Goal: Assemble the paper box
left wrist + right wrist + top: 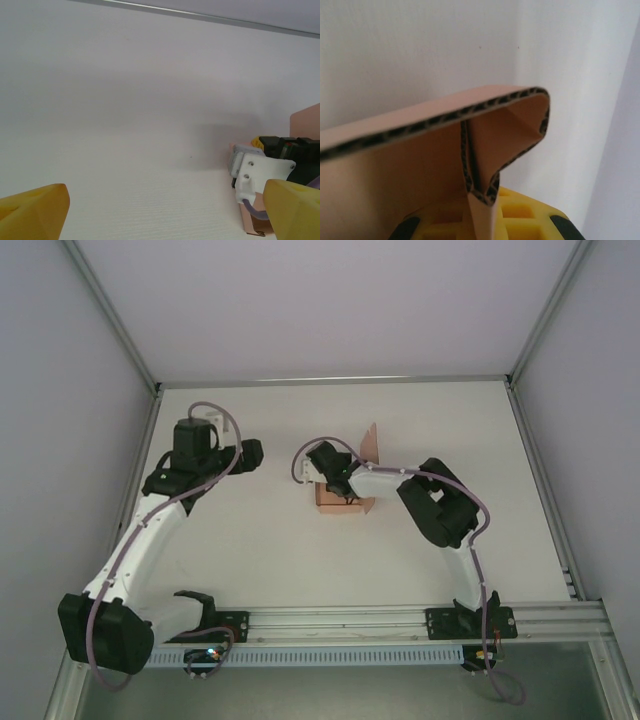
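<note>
Pinching one folded wall, the right hand (481, 221) holds the paper box (415, 165).

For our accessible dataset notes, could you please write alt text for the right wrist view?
A salmon-pink corrugated paper box, seen edge-on and very close, has a folded flap pinched by the right gripper, whose yellow fingers show at the bottom of the frame. A plain white surface lies behind.

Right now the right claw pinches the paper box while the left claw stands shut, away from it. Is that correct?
No: the left claw stands open, jaws wide apart in the left wrist view. The right claw does pinch the paper box.
</note>
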